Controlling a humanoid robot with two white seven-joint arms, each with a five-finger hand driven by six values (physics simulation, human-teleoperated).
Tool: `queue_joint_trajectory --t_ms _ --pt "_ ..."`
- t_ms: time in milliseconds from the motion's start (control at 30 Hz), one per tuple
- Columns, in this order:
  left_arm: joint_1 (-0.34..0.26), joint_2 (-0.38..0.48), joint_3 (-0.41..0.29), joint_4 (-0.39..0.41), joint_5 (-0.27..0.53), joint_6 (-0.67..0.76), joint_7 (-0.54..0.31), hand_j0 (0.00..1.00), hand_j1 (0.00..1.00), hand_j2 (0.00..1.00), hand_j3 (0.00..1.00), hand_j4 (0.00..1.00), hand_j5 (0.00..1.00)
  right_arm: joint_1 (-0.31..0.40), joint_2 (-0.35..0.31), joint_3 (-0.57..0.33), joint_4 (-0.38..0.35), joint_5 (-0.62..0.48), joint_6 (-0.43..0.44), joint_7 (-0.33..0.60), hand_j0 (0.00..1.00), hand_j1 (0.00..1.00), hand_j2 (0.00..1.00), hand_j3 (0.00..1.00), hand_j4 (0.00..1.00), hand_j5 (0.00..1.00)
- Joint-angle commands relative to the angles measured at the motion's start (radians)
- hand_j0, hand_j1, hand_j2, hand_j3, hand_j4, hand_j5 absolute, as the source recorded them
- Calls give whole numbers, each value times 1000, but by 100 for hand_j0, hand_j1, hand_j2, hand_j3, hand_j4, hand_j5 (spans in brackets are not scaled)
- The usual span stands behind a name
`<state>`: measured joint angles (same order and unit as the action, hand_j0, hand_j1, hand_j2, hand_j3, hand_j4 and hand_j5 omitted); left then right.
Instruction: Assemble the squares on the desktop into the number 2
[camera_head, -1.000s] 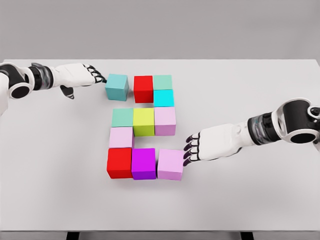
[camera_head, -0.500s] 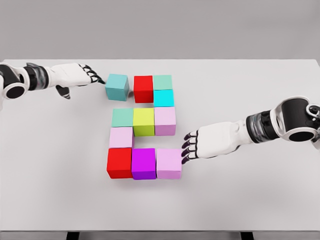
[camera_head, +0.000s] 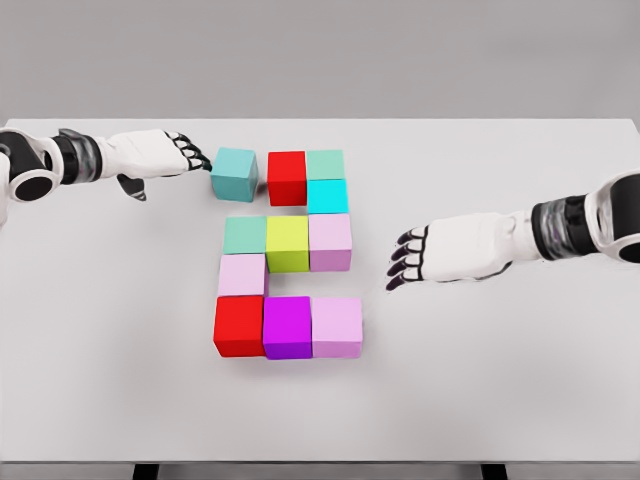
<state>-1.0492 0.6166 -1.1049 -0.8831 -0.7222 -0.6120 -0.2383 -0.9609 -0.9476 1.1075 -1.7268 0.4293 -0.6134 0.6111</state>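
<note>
On the white desk (camera_head: 520, 400) the coloured squares lie in a shape close to a 2. The far row holds a teal square (camera_head: 234, 174) at the left, set slightly apart from a red square (camera_head: 287, 178), which touches a pale green square (camera_head: 325, 164) on its right. Just nearer than the pale green one sits a cyan square (camera_head: 327, 196). The middle row runs green square (camera_head: 245, 235), yellow-green square (camera_head: 288, 244), lilac square (camera_head: 330, 242), all touching. A pale pink square (camera_head: 242, 275) sits near the left end of that row, and the near row reads red block (camera_head: 239, 326), purple square (camera_head: 287, 327), pink square (camera_head: 337, 327), side by side.

The left hand (camera_head: 160, 155) lies at the far left, its dark fingertips (camera_head: 200, 159) touching or just beside the teal square's left face; the fingers are stretched out and hold nothing. It sits much where it did half a second ago, and the teal square has not closed its gap to the red one.

The right hand (camera_head: 440, 255) has changed more: earlier its fingertips were against the right side of the pink square in the near row, and now it has pulled back to the right and farther away, well apart from every square, fingers spread and empty. The pink square stays flush with the purple one.
</note>
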Motion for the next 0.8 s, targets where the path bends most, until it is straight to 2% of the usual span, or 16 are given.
queue_joint_trajectory --t_ms 0,67,100,167,233,267,333,400,467,533,567,767 --pt "0 2 -3 -5 4 1 1 100 100 100 100 100 100 7 -94 -195 1 -99 3 0 100 100 100 100 100 100" --pt "0 2 -3 -5 4 1 1 100 100 100 100 100 100 89 -168 -391 4 -268 3 0 100 100 100 100 100 100" --pt "0 3 -3 -5 4 1 1 100 100 100 100 100 100 122 -178 -440 10 -325 3 0 100 100 100 100 100 100" --pt "0 5 -4 -5 4 1 1 100 100 100 100 100 100 229 -172 -538 55 -540 3 0 100 100 100 100 100 100" --pt "0 3 -4 -5 4 1 1 100 100 100 100 100 100 307 -148 -580 84 -675 3 0 100 100 100 100 100 100" --pt "0 3 -4 -7 4 1 1 100 100 100 100 100 100 353 -108 -604 116 -736 3 0 100 100 100 100 100 100" --pt "0 5 -4 -13 4 1 1 100 100 100 100 100 100 461 -11 -678 158 -753 3 0 100 100 100 100 100 100" --pt "0 6 -4 -20 4 1 1 100 100 100 100 100 100 585 59 -825 177 -753 3 0 100 100 100 100 100 100" --pt "1 5 -4 -22 6 1 1 100 100 100 100 100 100 662 122 -913 208 -730 3 0 100 100 100 100 100 100" --pt "1 5 -4 -22 6 1 1 100 100 100 100 100 100 677 155 -933 280 -687 3 0 100 100 100 100 100 100" --pt "1 5 -4 -20 6 1 1 100 100 100 100 100 100 677 158 -936 341 -673 3 0 100 100 100 100 100 100" --pt "0 9 -1 -7 3 1 1 100 100 100 100 100 100 728 158 -934 355 -644 3 0 100 100 100 100 100 100"
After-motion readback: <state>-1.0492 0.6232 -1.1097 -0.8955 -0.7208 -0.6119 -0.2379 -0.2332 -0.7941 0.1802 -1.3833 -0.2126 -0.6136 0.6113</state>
